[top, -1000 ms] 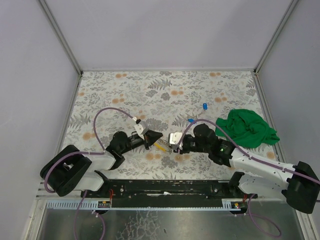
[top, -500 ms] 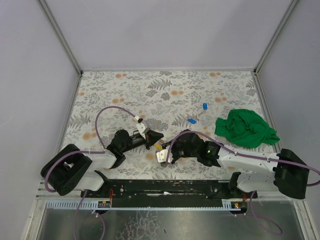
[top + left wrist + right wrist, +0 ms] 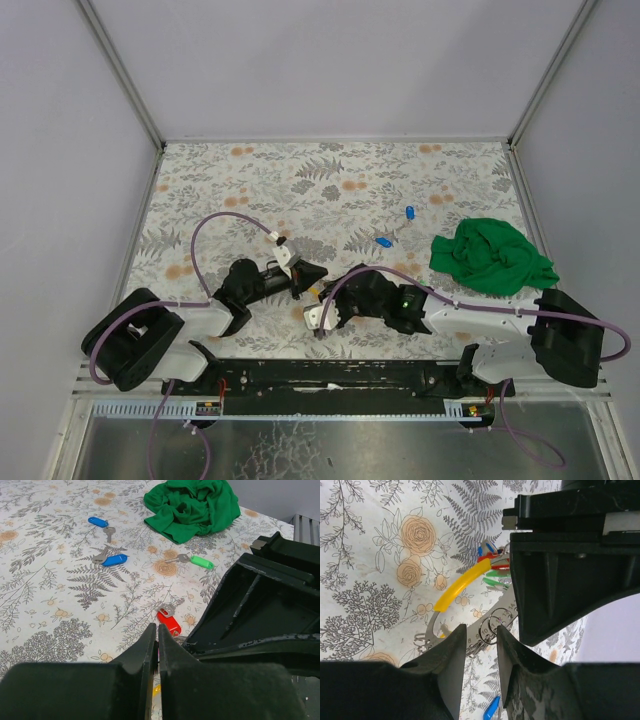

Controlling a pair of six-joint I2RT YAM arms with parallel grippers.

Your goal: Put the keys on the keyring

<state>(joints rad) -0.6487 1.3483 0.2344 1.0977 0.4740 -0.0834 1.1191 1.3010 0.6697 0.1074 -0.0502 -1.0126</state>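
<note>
The keyring (image 3: 462, 582) has a yellow arc, a silvery numbered strip and small split rings, with red, green and blue tags at its far end. My left gripper (image 3: 155, 645) is shut on its thin edge; from above, that gripper (image 3: 307, 280) touches the yellow part (image 3: 319, 293). My right gripper (image 3: 480, 630) stands partly open, with the strip and split rings in the gap. From above, it (image 3: 325, 303) sits close beside the left one. Loose keys lie on the table: red-tagged (image 3: 170, 622), green-tagged (image 3: 201, 562) and two blue-tagged (image 3: 114, 559) (image 3: 98, 522).
A crumpled green cloth (image 3: 492, 255) lies at the right of the flowered table. Two blue-tagged keys (image 3: 409, 212) (image 3: 383, 242) lie between it and the grippers. Grey walls close in the table on three sides. The arm bases line the near edge.
My right arm has moved slightly left, lowering and turning its gripper beside the left gripper's tip. The left gripper has stayed in place, still shut.
</note>
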